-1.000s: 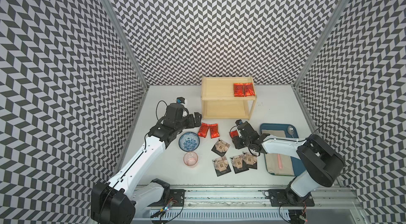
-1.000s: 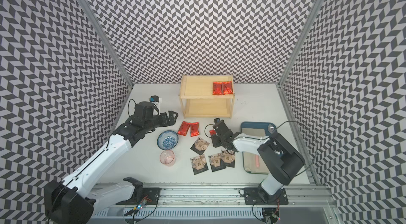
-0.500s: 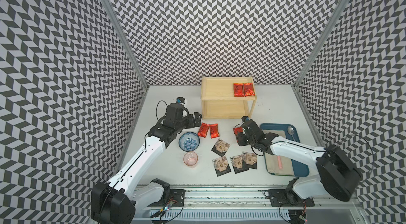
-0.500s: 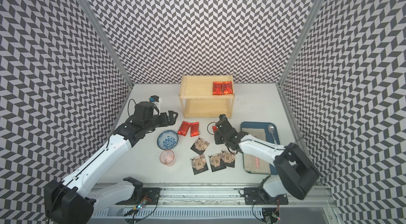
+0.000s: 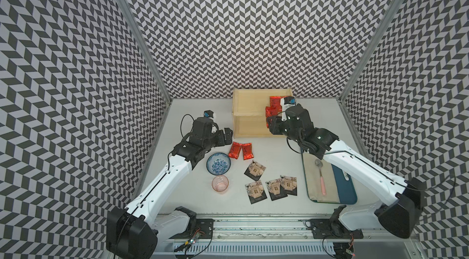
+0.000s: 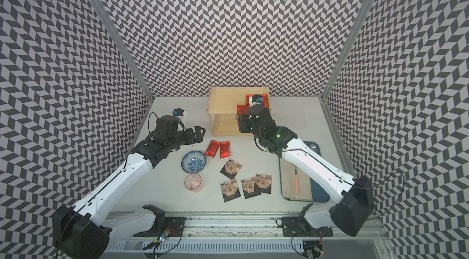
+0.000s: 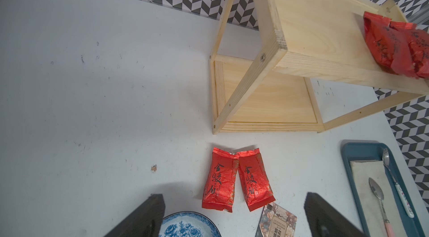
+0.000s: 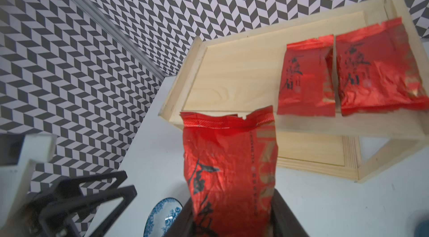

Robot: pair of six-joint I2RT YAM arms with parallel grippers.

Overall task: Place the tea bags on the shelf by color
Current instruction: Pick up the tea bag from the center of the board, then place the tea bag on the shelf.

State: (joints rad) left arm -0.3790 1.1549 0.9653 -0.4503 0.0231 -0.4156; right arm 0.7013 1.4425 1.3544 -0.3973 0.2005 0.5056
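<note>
White tabletop sat between zigzag-patterned walls. At left, the left gripper [image 5: 223, 136] hovered with its jaws spread wide and nothing between them, near a blue bowl [image 5: 218, 163] and a pink cup [image 5: 220, 184]. Two red tea bags [image 5: 240, 150] lay side by side on the table, with four black tea bags [image 5: 255, 168] beside them. Behind stood the wooden shelf [image 5: 250, 103], with two more red bags [image 8: 306, 77] on its top board. The right gripper [image 5: 271, 121] pinched a fifth red bag [image 8: 229, 166] by the top board's front edge. A blue tray [image 5: 346, 189] lay far right.
</note>
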